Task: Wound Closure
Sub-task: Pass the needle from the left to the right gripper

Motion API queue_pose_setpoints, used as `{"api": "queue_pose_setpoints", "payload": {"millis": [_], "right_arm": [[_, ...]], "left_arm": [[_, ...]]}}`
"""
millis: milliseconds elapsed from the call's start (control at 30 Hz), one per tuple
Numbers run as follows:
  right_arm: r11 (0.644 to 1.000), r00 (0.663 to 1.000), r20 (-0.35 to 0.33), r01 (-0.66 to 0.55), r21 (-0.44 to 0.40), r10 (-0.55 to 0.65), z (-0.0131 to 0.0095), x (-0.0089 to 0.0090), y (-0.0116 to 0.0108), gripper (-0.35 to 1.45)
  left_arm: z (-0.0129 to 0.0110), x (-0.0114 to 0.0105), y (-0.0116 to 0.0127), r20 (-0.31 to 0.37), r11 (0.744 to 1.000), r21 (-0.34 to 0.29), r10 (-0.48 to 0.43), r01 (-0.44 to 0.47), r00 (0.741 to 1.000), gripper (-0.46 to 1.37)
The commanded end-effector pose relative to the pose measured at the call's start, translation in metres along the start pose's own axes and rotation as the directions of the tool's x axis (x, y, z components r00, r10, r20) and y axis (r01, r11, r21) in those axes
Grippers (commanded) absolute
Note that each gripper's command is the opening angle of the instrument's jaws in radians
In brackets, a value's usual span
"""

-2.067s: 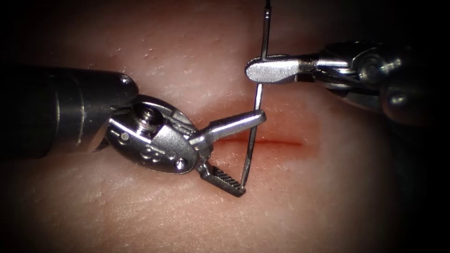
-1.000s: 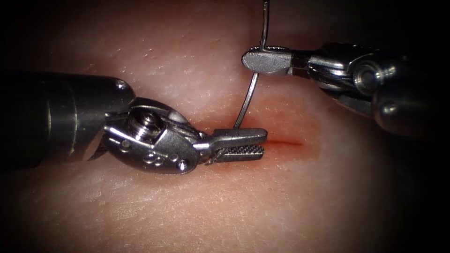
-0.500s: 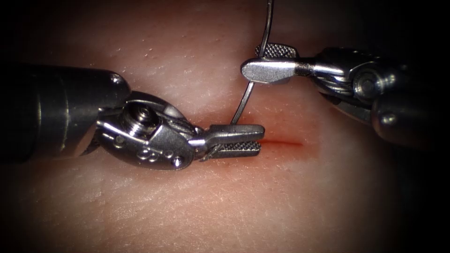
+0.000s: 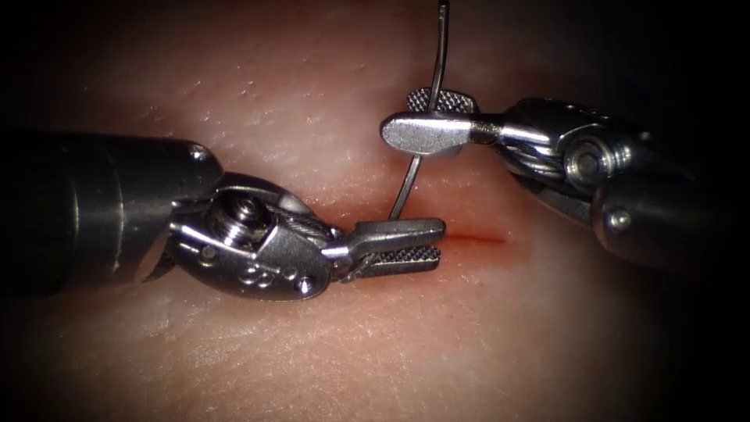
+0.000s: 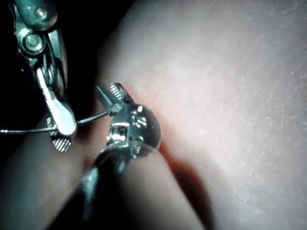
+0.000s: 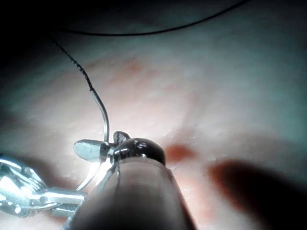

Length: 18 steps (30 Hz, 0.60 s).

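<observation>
The curved needle (image 4: 426,109) stands above the tissue (image 4: 469,336), clear of it, over the red cut (image 4: 478,237). My left tool (image 4: 440,241) lies along the cut's left part, its jaws shut on the needle near the pointed end. My right tool (image 4: 397,115) comes in from the right, and its jaws stand open on either side of the needle's mid-curve. In the left wrist view the needle (image 5: 91,119) runs from my left tool (image 5: 109,95) through the right tool (image 5: 61,129). In the right wrist view dark thread (image 6: 158,31) trails from the needle's tail (image 6: 103,115).
Red fluid stains the tissue around the cut. The thread lies loosely across the tissue behind the tools. The left tool's thick shaft (image 4: 94,211) covers the tissue on the left side, and the right tool's wrist (image 4: 617,195) sits at the right.
The left jaws closed on the needle's pointed end. The right jaws then opened off the mid-curve, and the right tool shifted slightly left and down.
</observation>
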<state>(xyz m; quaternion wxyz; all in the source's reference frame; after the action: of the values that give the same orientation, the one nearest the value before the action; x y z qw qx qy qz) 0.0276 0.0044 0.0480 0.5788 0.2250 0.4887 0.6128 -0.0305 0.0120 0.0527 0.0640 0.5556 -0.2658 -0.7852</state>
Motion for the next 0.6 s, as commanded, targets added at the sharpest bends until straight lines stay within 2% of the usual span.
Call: {"api": "queue_pose_setpoints", "payload": {"millis": [33, 267, 433, 500, 533, 567, 600], "right_arm": [[1.000, 1.000, -0.003, -0.003, 0.002, 0.003, 0.0000, 0.0001, -0.0001, 0.92], [1.000, 1.000, -0.006, -0.009, -0.004, 0.009, 0.0003, 0.0005, -0.0002, 0.85], [1.000, 1.000, -0.008, -0.008, -0.002, 0.008, 0.0003, 0.0004, -0.0003, 0.69], [1.000, 1.000, -0.008, -0.009, -0.002, 0.009, 0.0003, 0.0004, -0.0003, 0.48], [1.000, 1.000, -0.008, -0.008, -0.002, 0.008, 0.0003, 0.0004, -0.0003, 0.21], [1.000, 1.000, -0.008, -0.008, -0.001, 0.008, 0.0003, 0.0004, -0.0003, -0.26], [1.000, 1.000, -0.006, -0.008, -0.003, 0.008, 0.0003, 0.0003, -0.0003, -0.35]], "left_arm": [[0.0000, 0.0000, 0.0000, -0.001, 1.000, -0.008, 0.000, 0.000, 1.000, -0.35], [-0.0001, 0.0001, 0.0000, -0.002, 1.000, -0.005, 0.000, 0.000, 1.000, -0.35], [-0.0002, 0.0000, 0.0000, -0.002, 1.000, -0.003, 0.000, 0.000, 1.000, -0.35], [-0.0003, 0.0000, 0.0000, -0.001, 1.000, -0.003, 0.000, 0.000, 1.000, -0.35], [-0.0003, 0.0001, 0.0000, -0.001, 1.000, -0.003, 0.000, 0.000, 1.000, -0.35], [-0.0003, 0.0001, 0.0000, -0.001, 1.000, -0.003, 0.000, 0.000, 1.000, -0.35], [-0.0003, 0.0001, 0.0000, -0.001, 1.000, -0.003, 0.000, 0.000, 1.000, -0.35]]}}
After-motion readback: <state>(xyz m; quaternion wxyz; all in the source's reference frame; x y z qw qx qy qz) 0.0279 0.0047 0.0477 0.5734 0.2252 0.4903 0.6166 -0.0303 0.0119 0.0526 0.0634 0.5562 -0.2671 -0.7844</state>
